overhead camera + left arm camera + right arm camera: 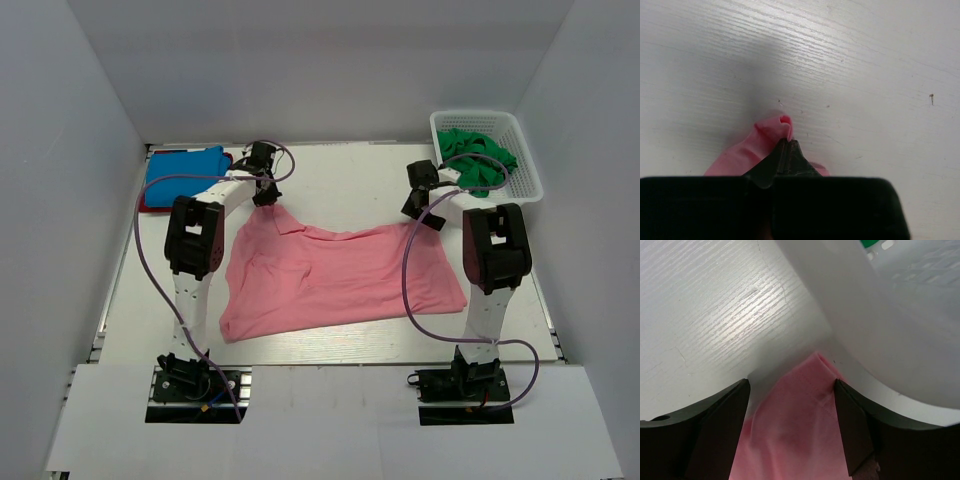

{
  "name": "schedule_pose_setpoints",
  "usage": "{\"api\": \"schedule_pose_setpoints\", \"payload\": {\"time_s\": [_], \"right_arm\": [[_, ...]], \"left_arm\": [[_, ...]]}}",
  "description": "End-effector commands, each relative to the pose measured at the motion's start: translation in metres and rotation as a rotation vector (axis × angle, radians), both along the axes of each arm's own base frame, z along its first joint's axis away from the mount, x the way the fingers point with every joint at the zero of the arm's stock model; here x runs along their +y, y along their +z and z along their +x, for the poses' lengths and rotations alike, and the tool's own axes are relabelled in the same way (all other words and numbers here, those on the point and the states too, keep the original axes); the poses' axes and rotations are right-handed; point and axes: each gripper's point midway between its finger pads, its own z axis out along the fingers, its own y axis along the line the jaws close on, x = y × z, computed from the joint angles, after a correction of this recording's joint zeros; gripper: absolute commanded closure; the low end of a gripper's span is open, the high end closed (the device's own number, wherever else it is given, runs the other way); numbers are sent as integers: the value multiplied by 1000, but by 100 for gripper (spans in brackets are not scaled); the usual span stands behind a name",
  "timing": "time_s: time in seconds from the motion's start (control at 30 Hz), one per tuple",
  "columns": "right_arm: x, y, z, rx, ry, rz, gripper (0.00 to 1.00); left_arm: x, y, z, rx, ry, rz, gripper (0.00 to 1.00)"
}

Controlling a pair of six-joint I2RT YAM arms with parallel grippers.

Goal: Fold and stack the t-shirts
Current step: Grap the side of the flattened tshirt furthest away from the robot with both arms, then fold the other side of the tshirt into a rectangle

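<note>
A salmon pink t-shirt (340,275) lies spread on the white table, a little rumpled. My left gripper (267,195) is shut on its far left corner, and the left wrist view shows a fold of pink cloth (767,137) pinched at the closed tips (788,141). My right gripper (420,215) stands open over the far right corner, with the pink cloth (800,430) lying between its two fingers (790,385). A bright blue t-shirt (185,170) lies folded at the back left on top of a red one (148,203). Dark green t-shirts (480,160) fill the basket.
The white lattice basket (532,175) stands at the back right, close beside my right gripper; its wall (875,305) fills the upper right of the right wrist view. White walls enclose the table on three sides. Purple cables loop along both arms.
</note>
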Motion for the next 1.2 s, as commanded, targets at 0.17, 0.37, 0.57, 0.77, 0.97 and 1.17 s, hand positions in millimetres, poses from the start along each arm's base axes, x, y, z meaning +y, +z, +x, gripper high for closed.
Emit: {"api": "schedule_pose_setpoints", "payload": {"time_s": [0.17,0.37,0.57,0.77,0.97,1.17], "right_arm": [[-13,-4,-5,23,-77,-62,46],[-12,5,0,6,-48,-67,81],[0,45,10,-87,41,-101,100],[-3,60,-9,-123,61,-117,100],[-6,78,-26,-163,60,-121,100],[-13,88,-50,-194,66,-120,100]], "left_arm": [[8,45,-9,-46,17,-4,100],[6,72,-15,-90,5,-34,100],[14,99,-41,-114,37,-55,100],[23,108,-91,-69,67,-71,100],[36,111,-167,52,131,-92,100],[27,106,-235,116,135,-241,100]]}}
